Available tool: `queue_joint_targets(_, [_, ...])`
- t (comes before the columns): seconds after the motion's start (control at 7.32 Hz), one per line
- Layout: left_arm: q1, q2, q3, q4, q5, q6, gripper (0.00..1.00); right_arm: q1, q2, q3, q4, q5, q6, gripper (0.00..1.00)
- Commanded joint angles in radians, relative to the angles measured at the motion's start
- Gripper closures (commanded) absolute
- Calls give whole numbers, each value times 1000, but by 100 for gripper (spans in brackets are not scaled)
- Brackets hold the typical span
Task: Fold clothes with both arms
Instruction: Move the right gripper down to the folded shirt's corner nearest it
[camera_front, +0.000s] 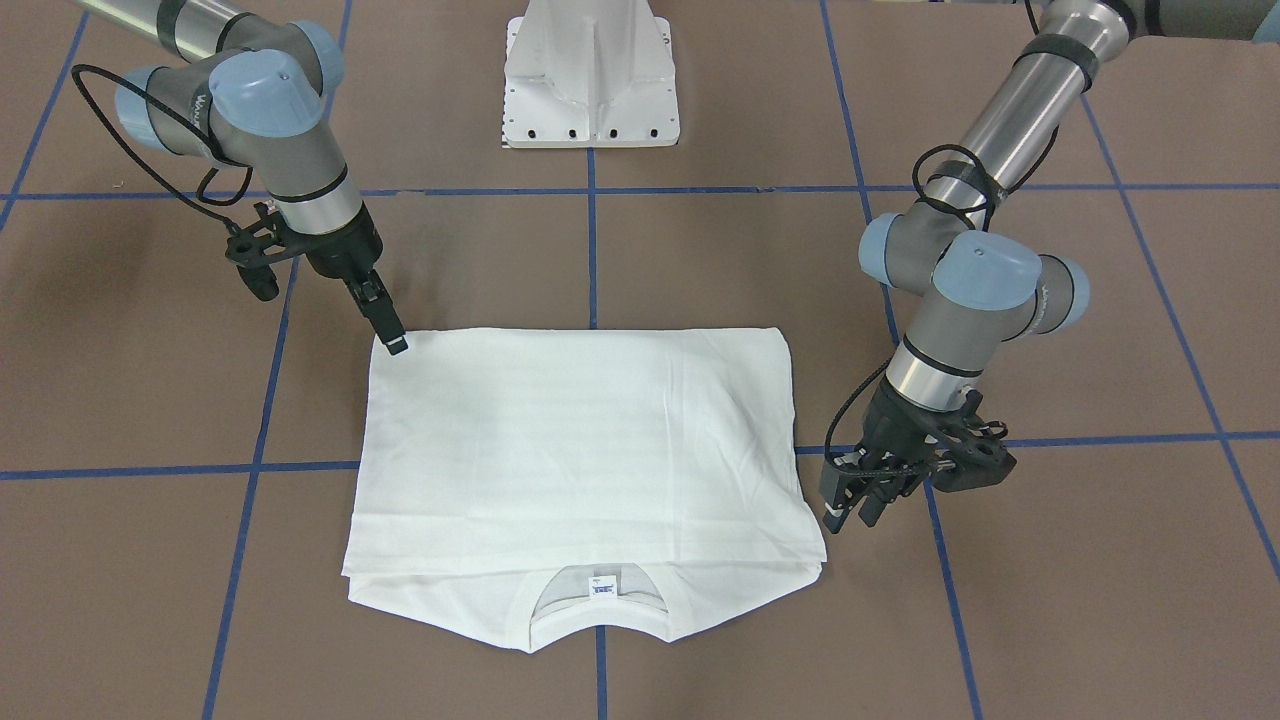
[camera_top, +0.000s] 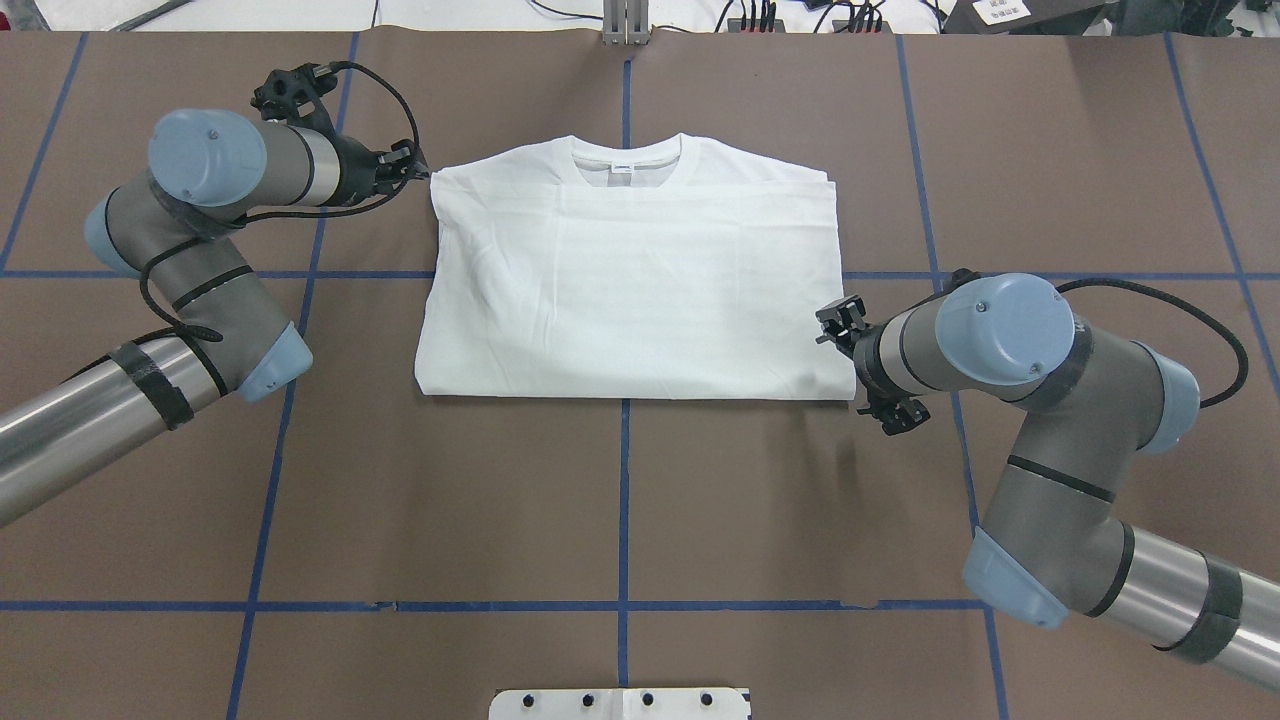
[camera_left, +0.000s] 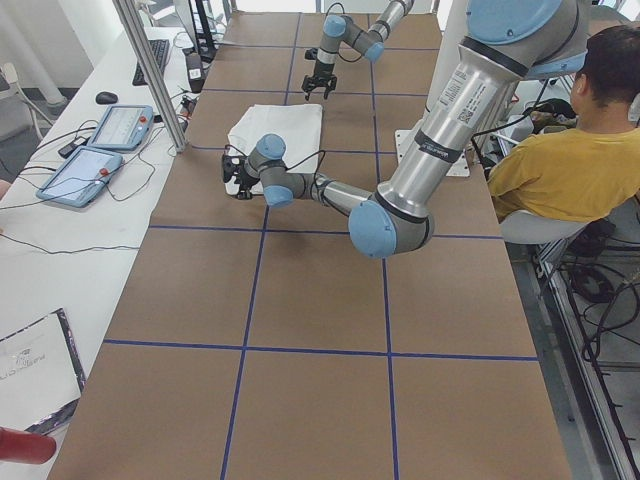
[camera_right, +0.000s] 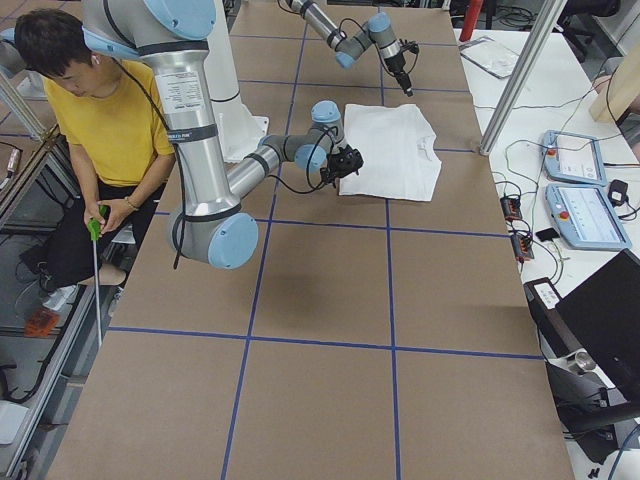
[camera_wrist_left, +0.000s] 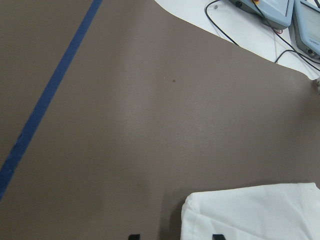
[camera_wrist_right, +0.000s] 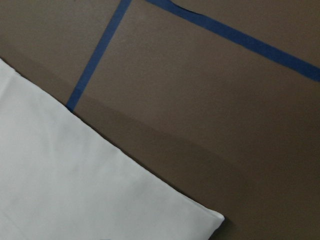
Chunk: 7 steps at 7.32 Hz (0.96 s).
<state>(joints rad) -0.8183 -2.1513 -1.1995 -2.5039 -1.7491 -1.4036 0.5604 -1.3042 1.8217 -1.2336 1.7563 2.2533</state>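
Observation:
The white shirt (camera_front: 590, 450) lies folded flat into a rectangle, its ribbed collar (camera_front: 598, 595) and small label on the side away from the robot. My left gripper (camera_front: 852, 510) hovers open just off the shirt's collar-end corner. In the left wrist view, that folded corner (camera_wrist_left: 255, 215) lies beside the spread fingertips (camera_wrist_left: 216, 236). My right gripper (camera_front: 396, 343) points down at the opposite corner, nearest the robot's base. I see it edge-on, but it is wide open. In the right wrist view, the shirt (camera_wrist_right: 75, 185) lies flat and no fingers appear.
The white pedestal (camera_front: 590, 75) stands at the robot's side of the brown table, which is marked with blue tape lines (camera_top: 625, 480). A seated person (camera_left: 570, 150) is beside the base. Tablets (camera_right: 580, 190) and cables lie on the white bench past the table's far edge.

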Motion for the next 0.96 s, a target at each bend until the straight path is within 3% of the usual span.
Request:
queue_joint_targets(0.0, [1, -1, -3, 0, 3, 0, 42, -16, -7, -51, 2, -3, 6, 6])
queue_joint_targets(0.14, [1, -1, -11, 4, 5, 0, 42, -17, -9, -52, 0, -3, 6, 9])
queue_joint_targets(0.27, [1, 1, -15, 5, 5, 0, 42, -22, 5, -56, 0, -4, 11, 26])
queue_joint_targets(0.55, [-1, 11, -18, 5, 6, 0, 42, -22, 8, -56, 0, -1, 3, 100])
queue_joint_targets(0.82, [-1, 22, -29, 5, 6, 0, 42, -20, 8, -42, 2, 6, -4, 100])
